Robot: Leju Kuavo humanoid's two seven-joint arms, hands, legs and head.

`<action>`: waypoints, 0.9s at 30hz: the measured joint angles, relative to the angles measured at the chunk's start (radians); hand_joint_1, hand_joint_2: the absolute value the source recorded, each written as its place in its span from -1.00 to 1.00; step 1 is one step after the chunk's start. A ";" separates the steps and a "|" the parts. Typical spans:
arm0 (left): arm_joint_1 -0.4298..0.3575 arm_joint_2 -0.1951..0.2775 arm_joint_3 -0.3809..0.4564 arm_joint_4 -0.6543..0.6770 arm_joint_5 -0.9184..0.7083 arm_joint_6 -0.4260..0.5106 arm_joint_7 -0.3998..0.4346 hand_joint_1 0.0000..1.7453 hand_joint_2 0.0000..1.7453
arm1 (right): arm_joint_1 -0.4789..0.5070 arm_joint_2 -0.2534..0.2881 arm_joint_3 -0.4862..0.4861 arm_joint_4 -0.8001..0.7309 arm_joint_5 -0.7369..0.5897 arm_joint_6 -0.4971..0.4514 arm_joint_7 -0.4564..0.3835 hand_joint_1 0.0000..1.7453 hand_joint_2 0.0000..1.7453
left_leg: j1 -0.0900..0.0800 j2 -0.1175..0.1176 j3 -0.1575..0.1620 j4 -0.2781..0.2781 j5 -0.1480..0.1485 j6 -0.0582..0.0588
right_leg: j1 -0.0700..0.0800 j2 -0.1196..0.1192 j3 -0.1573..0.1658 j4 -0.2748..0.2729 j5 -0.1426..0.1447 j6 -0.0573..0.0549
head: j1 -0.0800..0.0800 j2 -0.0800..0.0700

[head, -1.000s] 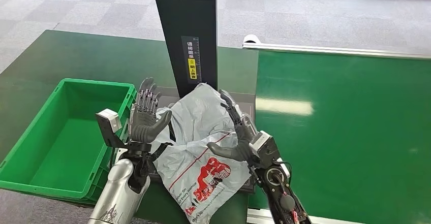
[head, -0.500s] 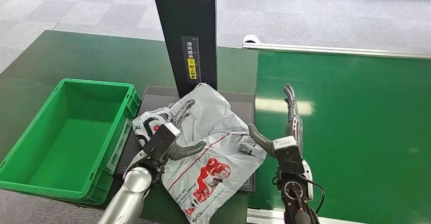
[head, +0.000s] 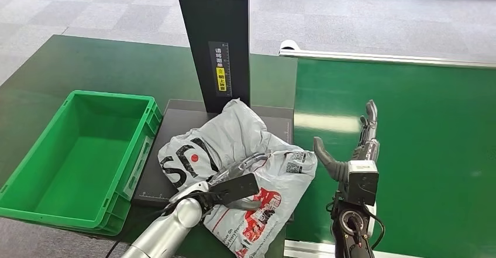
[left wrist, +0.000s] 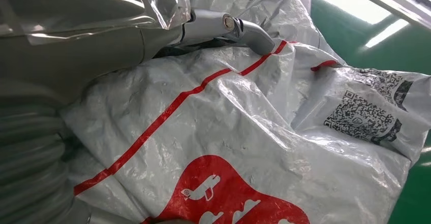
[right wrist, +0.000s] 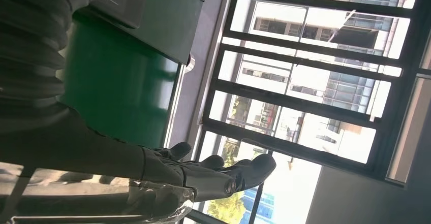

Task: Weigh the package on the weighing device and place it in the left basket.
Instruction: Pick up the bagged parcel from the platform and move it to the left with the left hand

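Grey plastic mailer package (head: 234, 164) on black scale platform (head: 175, 117): our left hand (head: 237, 179) now lies flat on it, gripping nothing, while our right hand (head: 357, 152) has withdrawn, fingers spread and empty, so we judge transfer to green plastic basket (head: 35, 211) not yet imminent.

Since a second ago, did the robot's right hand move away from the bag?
Yes. The right hand was resting on the grey package beside the black post; now it stands open, off the package, over the green belt farther from the post.
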 joint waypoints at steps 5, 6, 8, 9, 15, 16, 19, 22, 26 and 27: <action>-0.037 -0.010 -0.014 0.061 -0.010 0.010 0.002 -1.00 1.00 | 0.004 0.001 -0.014 0.000 -0.006 -0.002 0.000 -1.00 1.00 | 0.000 -0.001 0.002 0.000 0.000 0.000 | 0.000 -0.001 0.002 0.000 0.000 0.000 | 0.000 0.000; -0.041 -0.011 -0.015 0.068 -0.010 0.011 0.002 -1.00 1.00 | 0.004 0.002 -0.015 0.000 -0.006 -0.002 0.000 -1.00 1.00 | 0.000 -0.001 0.002 0.000 0.000 0.000 | 0.000 -0.001 0.003 0.000 0.000 0.000 | 0.000 0.000; -0.047 -0.013 -0.016 0.080 -0.011 0.011 0.002 -1.00 1.00 | 0.005 0.002 -0.018 0.000 -0.006 -0.002 0.000 -1.00 1.00 | 0.000 -0.001 0.003 0.000 0.000 0.000 | 0.000 -0.001 0.004 0.000 0.000 0.000 | 0.000 0.000; -0.050 -0.013 -0.016 0.085 -0.011 0.011 0.002 -1.00 1.00 | 0.005 0.002 -0.019 0.000 -0.006 -0.002 0.000 -1.00 1.00 | 0.000 -0.001 0.004 0.000 0.000 0.000 | 0.000 -0.001 0.005 0.000 0.000 0.000 | 0.000 0.000; -0.059 -0.017 -0.016 0.103 -0.012 0.013 0.003 -1.00 1.00 | 0.008 0.005 -0.025 0.000 -0.007 -0.001 0.000 -1.00 1.00 | 0.000 -0.001 0.007 0.000 0.000 0.000 | 0.000 -0.001 0.008 0.000 0.000 0.000 | 0.000 0.000; -0.060 -0.017 -0.016 0.105 -0.014 0.014 0.004 -1.00 1.00 | 0.009 0.005 -0.027 0.000 -0.011 0.000 0.001 -1.00 1.00 | 0.000 -0.001 0.007 0.000 0.000 0.000 | 0.000 -0.001 0.008 0.000 0.000 0.000 | 0.000 0.000; -0.064 -0.020 -0.016 0.113 -0.024 0.016 0.003 0.31 1.00 | 0.011 0.010 -0.032 0.000 -0.038 0.020 0.006 -1.00 1.00 | 0.000 -0.001 0.008 0.000 0.000 0.000 | 0.000 -0.001 0.009 0.000 0.000 0.000 | 0.000 0.000; -0.067 -0.021 -0.016 0.121 -0.029 0.024 -0.018 1.00 1.00 | 0.014 0.014 -0.042 0.000 -0.083 0.057 0.015 -1.00 1.00 | 0.000 -0.001 0.009 0.000 0.000 0.000 | 0.000 -0.001 0.010 0.000 0.000 0.000 | 0.000 0.000; -0.068 -0.021 -0.013 0.122 -0.037 0.030 -0.042 1.00 1.00 | 0.019 0.017 -0.064 0.004 -0.199 0.158 0.049 -1.00 1.00 | 0.000 -0.002 0.009 0.000 0.000 0.000 | 0.000 -0.001 0.010 0.000 0.000 0.000 | 0.000 0.000; -0.068 -0.022 -0.012 0.122 -0.039 0.033 -0.050 1.00 1.00 | 0.019 0.018 -0.071 0.007 -0.234 0.185 0.061 -1.00 1.00 | 0.000 -0.002 0.009 0.000 0.000 0.000 | 0.000 -0.001 0.010 0.000 0.000 0.000 | 0.000 0.000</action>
